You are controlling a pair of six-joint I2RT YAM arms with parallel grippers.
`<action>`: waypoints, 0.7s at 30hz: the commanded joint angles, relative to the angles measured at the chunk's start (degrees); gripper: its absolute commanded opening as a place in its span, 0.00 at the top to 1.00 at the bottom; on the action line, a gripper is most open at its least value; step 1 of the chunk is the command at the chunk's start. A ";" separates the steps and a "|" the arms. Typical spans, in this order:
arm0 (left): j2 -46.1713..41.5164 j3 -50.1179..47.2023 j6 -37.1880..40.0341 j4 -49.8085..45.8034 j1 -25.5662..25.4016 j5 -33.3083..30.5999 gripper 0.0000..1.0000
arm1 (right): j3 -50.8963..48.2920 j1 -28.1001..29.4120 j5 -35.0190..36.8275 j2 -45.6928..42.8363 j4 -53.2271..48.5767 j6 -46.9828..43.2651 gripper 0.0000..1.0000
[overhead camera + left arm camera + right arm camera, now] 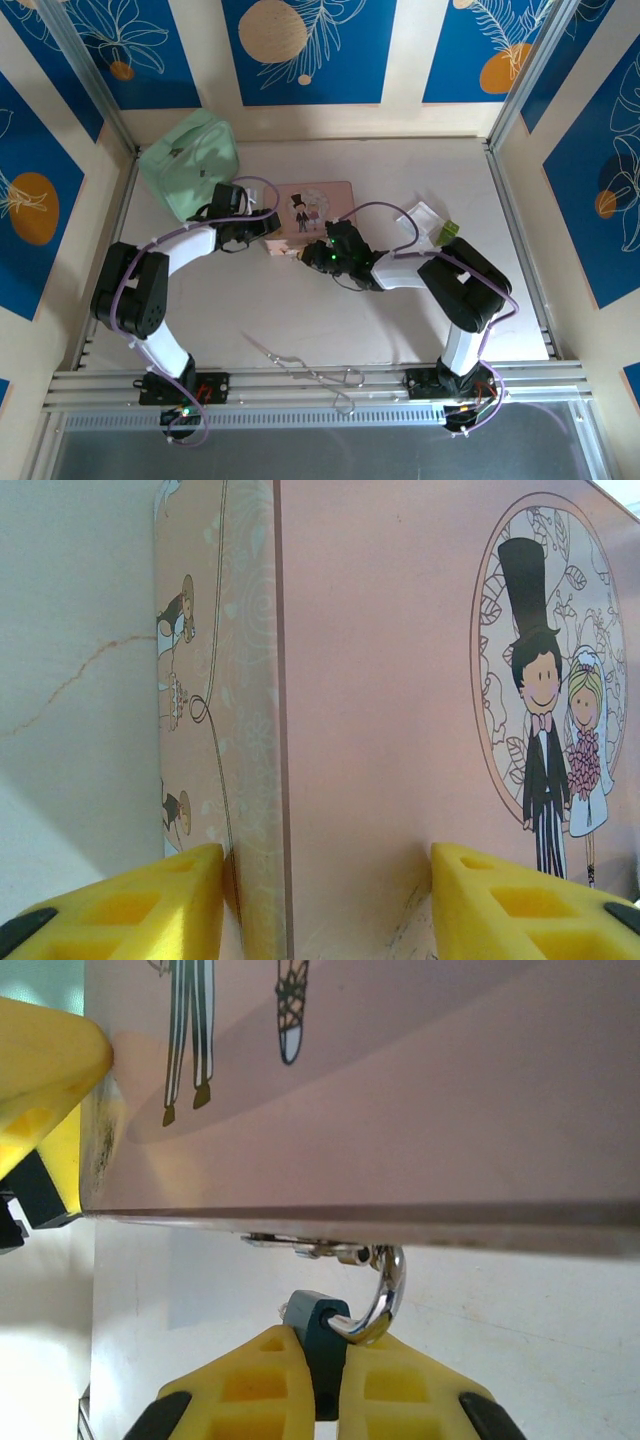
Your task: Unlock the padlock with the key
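The step in hand looked like steadying the lock. The right gripper (pixel 328 1360) was pinched shut on the padlock (pixel 318 1322), which hung at the pink tin (pixel 322 196)'s 6 o'clock edge. The left gripper (pixel 328 878) straddled the tin's 8 o'clock corner with its fingers half apart; I could not tell whether it gripped. Next, 1 key needed aligning with the keyhole.
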 commanded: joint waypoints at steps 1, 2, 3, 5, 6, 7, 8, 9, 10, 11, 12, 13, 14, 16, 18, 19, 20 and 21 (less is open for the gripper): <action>-1.35 -1.36 0.76 -3.30 -0.65 1.44 0.48 | -4.83 -0.98 0.54 6.67 -22.72 10.70 1.00; -1.26 -1.36 0.77 -3.28 -0.65 1.43 0.48 | -5.16 -0.98 0.93 6.30 -22.59 11.01 1.00; -1.21 -1.44 0.71 -3.25 -0.64 1.35 0.48 | -5.57 -0.98 1.53 5.96 -22.79 11.38 1.00; -1.09 -1.45 0.72 -3.40 -0.63 1.19 0.48 | -5.82 -1.05 2.77 5.77 -23.60 12.27 1.00; -1.23 -1.45 0.70 -3.45 -0.68 1.02 0.48 | -5.73 -1.12 3.29 6.10 -24.12 12.78 1.00; -1.21 -1.49 0.72 -3.61 -0.63 0.96 0.48 | -5.42 -1.23 3.73 6.78 -24.48 13.32 1.00; -1.26 -1.45 0.72 -3.73 -0.68 0.91 0.49 | -5.27 -1.45 3.54 7.49 -23.85 13.31 1.00; -1.25 -1.45 0.71 -3.85 -0.68 0.86 0.49 | -5.28 -1.65 3.10 8.68 -22.17 13.18 1.00; -1.25 -1.45 0.67 -3.82 -0.68 0.82 0.49 | -5.09 -1.85 3.03 9.69 -21.34 13.48 1.00; -1.21 -1.45 0.70 -3.84 -0.65 0.86 0.49 | -4.79 -1.92 3.16 10.39 -20.99 13.53 1.00; -1.24 -1.45 0.71 -3.88 -0.66 0.83 0.49 | -4.80 -2.03 3.42 10.88 -20.15 13.84 1.00; -1.19 -1.45 0.72 -3.93 -0.68 0.85 0.50 | -5.14 -2.12 3.68 11.09 -19.27 14.56 1.00; -1.24 -1.45 0.69 -4.00 -0.63 0.91 0.51 | -5.87 -2.20 4.03 10.92 -18.13 15.25 1.00; -1.30 -1.54 0.69 -3.96 -0.63 0.88 0.52 | -8.80 -2.34 4.40 10.56 -12.81 16.84 1.00; -1.29 -1.54 0.70 -4.03 -0.68 0.83 0.52 | -13.28 -2.68 3.12 10.83 -2.58 18.29 1.00; -1.39 -1.55 0.71 -4.06 -0.63 0.82 0.52 | -15.19 -2.94 2.99 11.01 0.02 19.79 1.00; -1.50 -1.54 0.80 -4.18 -0.64 0.81 0.52 | -15.95 -3.12 3.30 10.82 -0.22 20.65 1.00; -1.56 -1.54 0.84 -4.39 -0.63 0.63 0.52 | -15.94 -3.30 3.90 10.42 -3.47 21.59 1.00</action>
